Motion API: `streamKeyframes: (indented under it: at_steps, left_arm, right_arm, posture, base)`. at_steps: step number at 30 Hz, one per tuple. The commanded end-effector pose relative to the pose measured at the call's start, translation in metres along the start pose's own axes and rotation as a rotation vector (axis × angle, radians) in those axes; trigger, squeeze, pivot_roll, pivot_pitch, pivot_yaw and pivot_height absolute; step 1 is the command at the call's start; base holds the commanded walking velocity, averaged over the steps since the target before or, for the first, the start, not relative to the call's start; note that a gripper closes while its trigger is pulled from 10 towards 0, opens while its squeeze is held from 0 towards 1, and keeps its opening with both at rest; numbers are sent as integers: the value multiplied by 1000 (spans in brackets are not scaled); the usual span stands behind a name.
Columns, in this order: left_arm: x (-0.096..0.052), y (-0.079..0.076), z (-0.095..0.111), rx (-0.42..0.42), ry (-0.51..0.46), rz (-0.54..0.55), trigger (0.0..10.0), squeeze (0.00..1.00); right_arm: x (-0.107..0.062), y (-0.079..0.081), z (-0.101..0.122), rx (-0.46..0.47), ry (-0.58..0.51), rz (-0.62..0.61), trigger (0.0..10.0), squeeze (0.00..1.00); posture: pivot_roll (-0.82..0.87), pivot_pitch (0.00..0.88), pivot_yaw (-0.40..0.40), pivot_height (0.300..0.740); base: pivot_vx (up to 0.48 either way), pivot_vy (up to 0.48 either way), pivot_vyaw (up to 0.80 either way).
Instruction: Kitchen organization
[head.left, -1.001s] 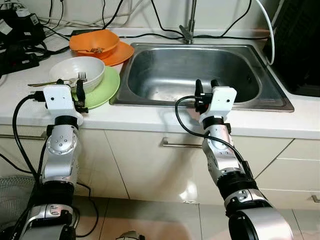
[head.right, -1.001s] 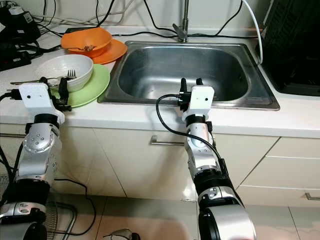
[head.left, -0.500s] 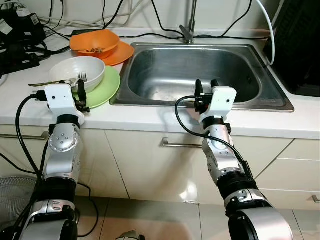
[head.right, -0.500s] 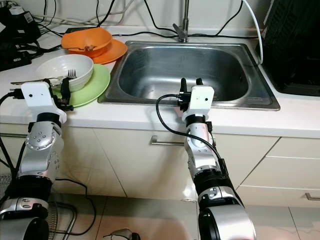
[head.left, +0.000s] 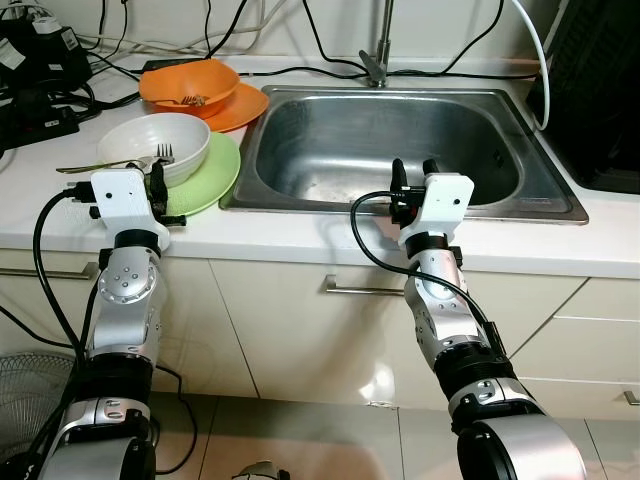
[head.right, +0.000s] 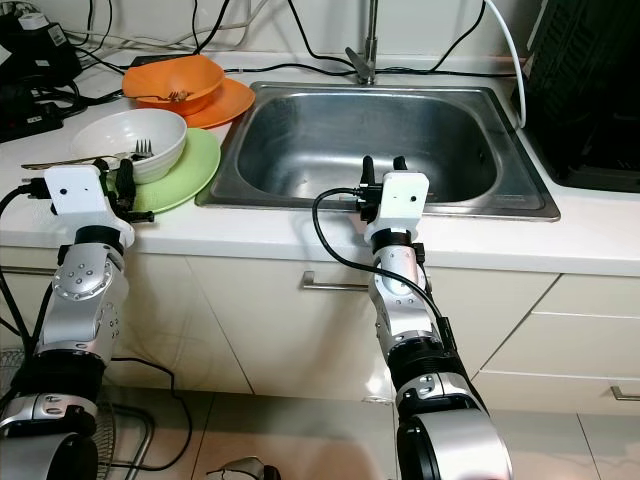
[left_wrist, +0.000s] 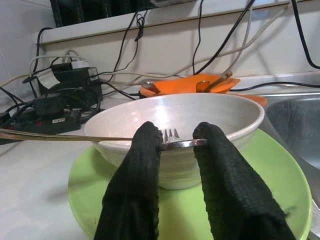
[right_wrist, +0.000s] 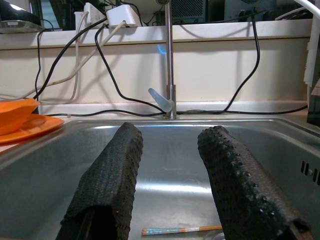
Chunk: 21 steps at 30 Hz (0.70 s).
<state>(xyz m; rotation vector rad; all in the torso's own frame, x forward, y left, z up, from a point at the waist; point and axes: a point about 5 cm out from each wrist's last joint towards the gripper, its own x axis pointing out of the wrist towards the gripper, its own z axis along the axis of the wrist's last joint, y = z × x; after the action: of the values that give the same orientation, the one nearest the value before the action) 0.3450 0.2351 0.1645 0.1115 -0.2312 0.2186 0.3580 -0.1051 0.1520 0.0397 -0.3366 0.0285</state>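
Two dish stacks sit at the frame's upper left: a white bowl with a fork on a green plate, and an orange bowl behind. The left gripper, fingers parted around a spoon, has edged nearer the white bowl than a second ago; closing on the spoon looks next. At centre, the right gripper waits open over the sink, unmoved.

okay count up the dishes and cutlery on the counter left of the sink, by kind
Bowls: 2, white bowl and orange bowl
Plates: 2, green plate and orange plate
Forks: 2, one in each bowl
Spoons: 1, at the white bowl
Total: 7
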Motion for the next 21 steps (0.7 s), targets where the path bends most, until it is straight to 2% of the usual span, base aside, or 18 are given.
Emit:
streamKeyframes:
  at_steps: [1, 3, 6, 11, 13, 21]
  left_arm:
    - [5, 4, 4, -5, -11, 19, 1137, 0]
    - [5, 4, 5, -4, -14, 20, 745, 0]
    - [5, 2, 5, -4, -17, 19, 902, 0]
    - [5, 0, 6, -3, -25, 9, 0, 0]
    - [5, -1, 7, 4, -35, 4, 0, 0]
    - [7, -13, 26, 124, -153, -45, 0, 0]
  right_arm:
    - [0, 1, 0, -6, 3, 1, 10000, 0]
    - [0, 1, 0, -6, 4, 0, 10000, 0]
    - [-1, 1, -1, -6, 8, 1, 10000, 0]
    - [-1, 1, -1, -7, 8, 2, 10000, 0]
    - [-1, 1, -1, -8, 8, 3, 10000, 0]
    - [-1, 4, -1, -5, 9, 12, 10000, 0]
  posture:
    - [164, 1, 54, 740]
    - [165, 1, 52, 740]
    - [164, 1, 53, 740]
    - [163, 0, 53, 740]
    - [163, 0, 53, 740]
    - [168, 0, 54, 740]
  base:
    - [0, 0, 0]
    - [0, 0, 0]
    - [0, 0, 0]
    - [0, 0, 0]
    - [0, 0, 0]
    - [0, 0, 0]
